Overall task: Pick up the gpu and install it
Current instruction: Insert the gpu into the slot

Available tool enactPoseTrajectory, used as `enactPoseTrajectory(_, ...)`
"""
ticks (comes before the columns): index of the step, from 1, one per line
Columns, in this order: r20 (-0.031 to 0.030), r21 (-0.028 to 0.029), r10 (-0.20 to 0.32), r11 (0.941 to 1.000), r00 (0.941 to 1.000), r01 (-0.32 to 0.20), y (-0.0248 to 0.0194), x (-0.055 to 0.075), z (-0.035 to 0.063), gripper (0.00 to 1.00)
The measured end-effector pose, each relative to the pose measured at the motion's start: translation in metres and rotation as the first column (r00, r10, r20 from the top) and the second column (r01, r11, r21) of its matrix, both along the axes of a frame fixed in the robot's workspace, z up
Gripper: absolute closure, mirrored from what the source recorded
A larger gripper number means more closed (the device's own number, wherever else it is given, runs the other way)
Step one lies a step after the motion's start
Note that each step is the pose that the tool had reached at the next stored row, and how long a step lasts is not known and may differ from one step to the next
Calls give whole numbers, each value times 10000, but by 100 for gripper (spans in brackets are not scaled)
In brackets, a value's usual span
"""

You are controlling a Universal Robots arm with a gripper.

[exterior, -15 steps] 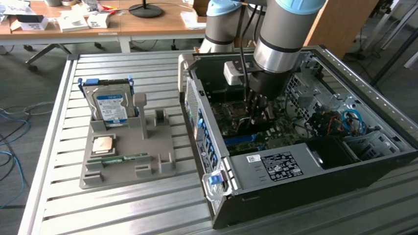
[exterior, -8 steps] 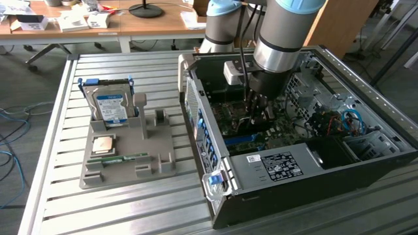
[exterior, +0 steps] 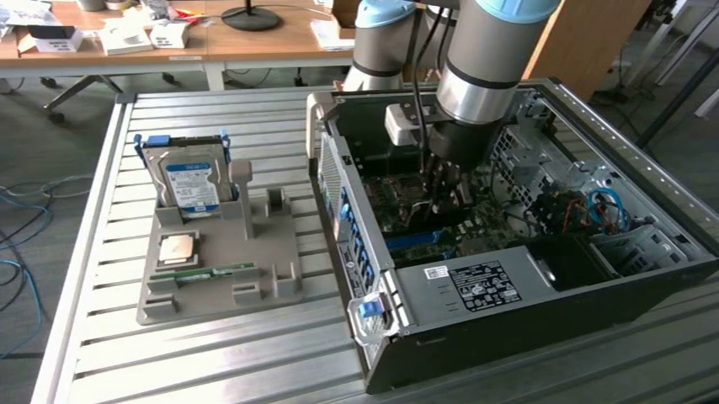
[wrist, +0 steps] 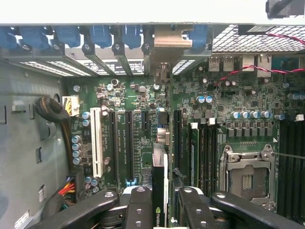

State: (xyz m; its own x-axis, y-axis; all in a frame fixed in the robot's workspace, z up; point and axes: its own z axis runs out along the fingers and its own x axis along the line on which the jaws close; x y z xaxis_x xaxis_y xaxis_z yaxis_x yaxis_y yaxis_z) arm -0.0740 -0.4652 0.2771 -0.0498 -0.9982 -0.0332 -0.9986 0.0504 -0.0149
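Note:
My gripper (wrist: 159,212) is shut on the gpu (wrist: 159,179), a thin dark card seen edge-on with a green logo between the two black fingers (wrist: 138,210). The card runs along the green motherboard (wrist: 138,95) between the long black expansion slots. Its silvery end bracket (wrist: 167,40) reaches the row of rear slot openings with blue clips. I cannot tell whether the card is seated in a slot. In the exterior view the gripper (exterior: 444,189) is down inside the open computer case (exterior: 629,278), over the motherboard.
A grey parts tray (exterior: 275,282) lies at the exterior view's left, holding a blue-labelled hard drive (exterior: 191,181), a processor (exterior: 180,248) and a green memory stick (exterior: 202,273). Inside the case are memory modules (wrist: 202,152), an open processor socket (wrist: 245,176) and cable bundles (wrist: 50,109).

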Motion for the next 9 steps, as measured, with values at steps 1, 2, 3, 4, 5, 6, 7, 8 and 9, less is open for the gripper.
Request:
enactPoseTrajectory(1, 1, 0, -2, 10000, 10000, 2, -1, 1, 0, 74)
enactPoseTrajectory(2, 0, 0, -3, 10000, 10000, 3, -1, 1, 0, 74)
enactPoseTrajectory(3, 0, 0, -5, 10000, 10000, 5, -2, 1, 0, 74)
enactPoseTrajectory(4, 0, 0, -7, 10000, 10000, 7, -2, 1, 0, 74)
enactPoseTrajectory(5, 0, -1, -13, 10000, 10000, 13, -2, 1, 0, 74)
enactPoseTrajectory(6, 0, 0, -17, 10000, 10000, 17, -2, 1, 0, 74)
enactPoseTrajectory(7, 0, -1, -18, 10000, 10000, 18, -2, 1, 0, 74)
enactPoseTrajectory(8, 0, -1, -18, 10000, 10000, 18, -2, 1, 0, 74)
enactPoseTrajectory(9, 0, -1, -19, 10000, 10000, 19, -2, 1, 0, 74)
